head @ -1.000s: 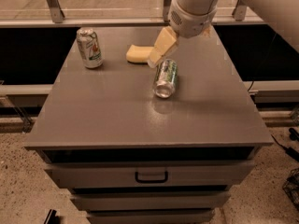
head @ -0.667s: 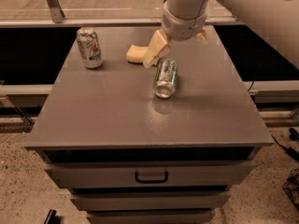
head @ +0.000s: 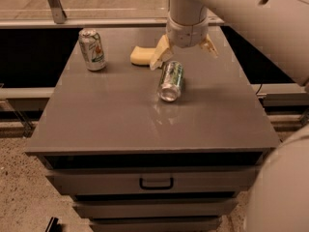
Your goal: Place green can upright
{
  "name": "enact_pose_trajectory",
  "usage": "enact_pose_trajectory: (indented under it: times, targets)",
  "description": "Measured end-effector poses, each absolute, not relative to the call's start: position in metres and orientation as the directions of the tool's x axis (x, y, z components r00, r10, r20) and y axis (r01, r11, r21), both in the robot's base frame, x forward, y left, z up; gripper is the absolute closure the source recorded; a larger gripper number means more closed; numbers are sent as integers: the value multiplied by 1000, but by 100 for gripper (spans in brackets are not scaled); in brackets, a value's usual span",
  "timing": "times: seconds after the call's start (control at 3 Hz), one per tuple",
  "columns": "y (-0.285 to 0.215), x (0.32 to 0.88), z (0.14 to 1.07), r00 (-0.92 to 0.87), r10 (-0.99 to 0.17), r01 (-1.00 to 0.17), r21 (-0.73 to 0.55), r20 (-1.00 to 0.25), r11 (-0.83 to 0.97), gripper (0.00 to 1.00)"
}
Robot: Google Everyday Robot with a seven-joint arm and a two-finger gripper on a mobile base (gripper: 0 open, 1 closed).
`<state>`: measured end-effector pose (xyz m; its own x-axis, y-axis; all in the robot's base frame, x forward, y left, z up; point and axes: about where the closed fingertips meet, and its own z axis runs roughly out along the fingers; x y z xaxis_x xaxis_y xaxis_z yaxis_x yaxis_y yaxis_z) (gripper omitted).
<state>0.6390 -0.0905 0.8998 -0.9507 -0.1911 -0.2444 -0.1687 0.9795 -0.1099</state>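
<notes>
**On the grey cabinet top (head: 96, 120): two cans, one down**

Over the far end of the green can (head: 171, 81) we found the gripper (head: 184, 59), its two fingers (head: 159, 57) spread wide apart and clamped on nothing. We counted two cans. The green can lay on its side near the middle, silver end toward us, while one silver-white can (head: 92, 49) stood upright at the far left. One pale yellow block (head: 140, 55) sat just beside a finger. Below, we saw one drawer handle (head: 156, 183).
</notes>
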Motion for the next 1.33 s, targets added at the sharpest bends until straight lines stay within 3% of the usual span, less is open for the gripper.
enact_pose_trajectory:
  times: [0.67,1.33]
  targets:
    - [-103,649,877,-984,-49,-43,-36,-170,998,0]
    - [-92,644,855,-992,-31,-36,40,-122,999,0]
